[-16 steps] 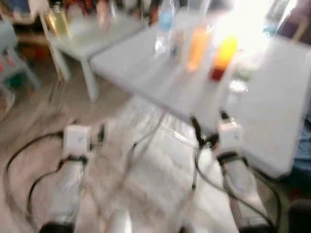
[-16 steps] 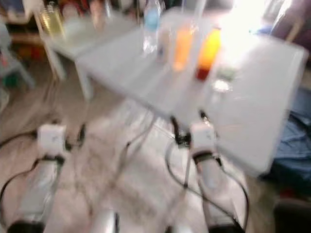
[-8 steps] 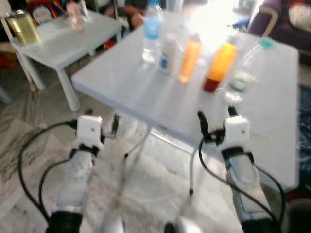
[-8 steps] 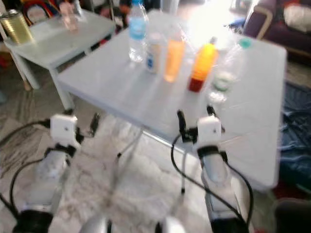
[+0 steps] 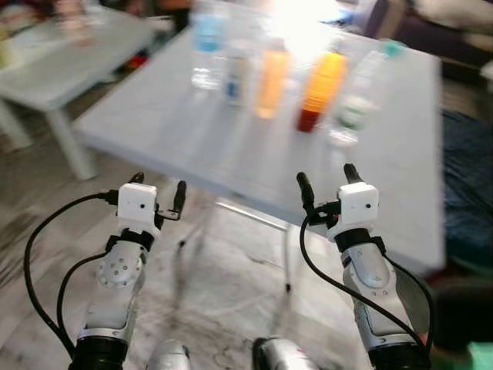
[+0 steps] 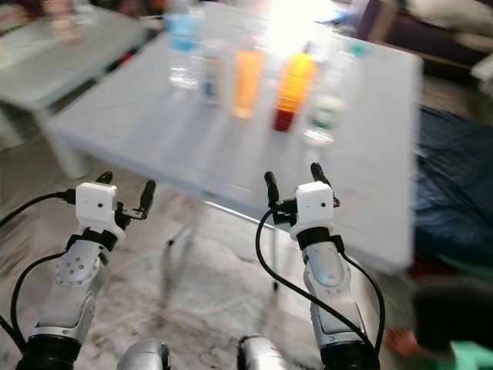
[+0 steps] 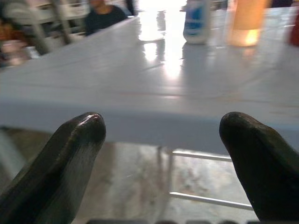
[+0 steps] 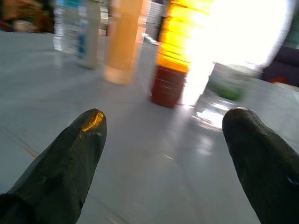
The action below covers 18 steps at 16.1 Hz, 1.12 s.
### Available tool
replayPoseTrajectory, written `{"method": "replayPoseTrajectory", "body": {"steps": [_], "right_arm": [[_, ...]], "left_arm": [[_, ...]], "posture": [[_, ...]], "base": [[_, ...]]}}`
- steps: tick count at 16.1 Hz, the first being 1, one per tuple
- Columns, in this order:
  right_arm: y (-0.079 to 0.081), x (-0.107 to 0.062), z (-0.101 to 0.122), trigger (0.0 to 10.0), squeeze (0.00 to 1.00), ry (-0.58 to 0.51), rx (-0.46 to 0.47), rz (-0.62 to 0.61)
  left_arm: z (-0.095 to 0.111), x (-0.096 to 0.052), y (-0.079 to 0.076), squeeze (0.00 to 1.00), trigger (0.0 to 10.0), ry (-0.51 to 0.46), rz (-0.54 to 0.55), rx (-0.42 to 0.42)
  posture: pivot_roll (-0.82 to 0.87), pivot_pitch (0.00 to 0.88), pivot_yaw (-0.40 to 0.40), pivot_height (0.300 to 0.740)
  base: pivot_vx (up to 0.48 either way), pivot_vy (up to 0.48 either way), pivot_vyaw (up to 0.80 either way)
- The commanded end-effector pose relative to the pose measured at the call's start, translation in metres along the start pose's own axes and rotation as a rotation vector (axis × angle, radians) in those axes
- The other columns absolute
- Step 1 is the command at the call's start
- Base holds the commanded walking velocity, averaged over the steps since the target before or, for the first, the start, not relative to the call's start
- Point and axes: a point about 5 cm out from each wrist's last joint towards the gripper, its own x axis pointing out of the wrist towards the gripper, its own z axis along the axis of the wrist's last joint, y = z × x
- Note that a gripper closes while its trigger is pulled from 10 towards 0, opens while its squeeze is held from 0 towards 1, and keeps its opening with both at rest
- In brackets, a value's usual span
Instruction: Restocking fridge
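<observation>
I see five drinks standing in a loose row in the upper centre of the head view, on the far half of the pale grey folding table (image 5: 192, 146). All stand upright, long axes vertical, caps up.

From frame left to right: a clear water bottle with a blue label (image 5: 208, 46), a small white bottle with a blue label (image 5: 235, 73), a tall pale orange juice bottle (image 5: 271, 81), a yellow-orange bottle with a dark red base (image 5: 317, 89), and a clear bottle with a green label and teal cap (image 5: 356, 100). The last one looks tilted in the blur; I cannot tell whether it truly leans. Liquid is visible in the two orange bottles; the fill of the clear ones I cannot make out.

The right gripper (image 5: 325, 183) sits lower right of centre, raised over the near edge of the table, its two black fingers spread apart and holding nothing. In the right wrist view, the red-based bottle (image 8: 180, 56) and the green-label bottle (image 8: 226, 88) stand ahead between the fingertips (image 8: 86, 128), well apart from them.

The left gripper (image 5: 158, 189) is in the lower left, just short of the table edge and about level with its top, fingers likewise parted and empty. Its wrist view looks along the tabletop (image 7: 140, 79) toward the white bottle (image 7: 198, 21).

A second, lower white side table (image 5: 54, 62) occupies the upper left corner. Marble-patterned floor (image 5: 223, 308) lies below.
</observation>
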Motion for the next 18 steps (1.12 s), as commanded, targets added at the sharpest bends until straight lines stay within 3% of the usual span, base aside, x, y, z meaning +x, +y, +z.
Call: {"method": "replayPoseTrajectory", "body": {"steps": [1, 9, 14, 18], "right_arm": [[-0.0015, -0.0003, -0.0015, 10.0, 0.0, 0.008, 0.004, -0.012], [-0.004, 0.0013, 0.0, 10.0, 0.0, -0.001, 0.001, -0.019], [-0.004, 0.0035, 0.0005, 10.0, 0.0, -0.004, -0.004, -0.009], [-0.0003, 0.0024, -0.0006, 10.0, 0.0, -0.002, -0.006, 0.007]], "left_arm": [[0.0006, -0.0024, -0.0016, 0.0, 10.0, -0.003, -0.007, 0.003], [0.0044, 0.0029, -0.0034, 0.0, 10.0, -0.018, -0.023, -0.001], [0.0053, 0.0032, -0.0015, 0.0, 10.0, -0.021, -0.023, -0.001], [0.0051, 0.001, -0.0001, 0.0, 10.0, -0.023, -0.012, -0.005]], "posture": [[0.07, 0.105, -0.053, 0.74], [0.06, 0.097, -0.049, 0.74], [0.06, 0.107, -0.055, 0.74], [0.06, 0.12, -0.06, 0.74]], "base": [[0.0, 0.0, -0.8], [0.316, 0.0, -0.05], [0.391, 0.0, -0.54], [0.172, 0.0, 0.0]]}}
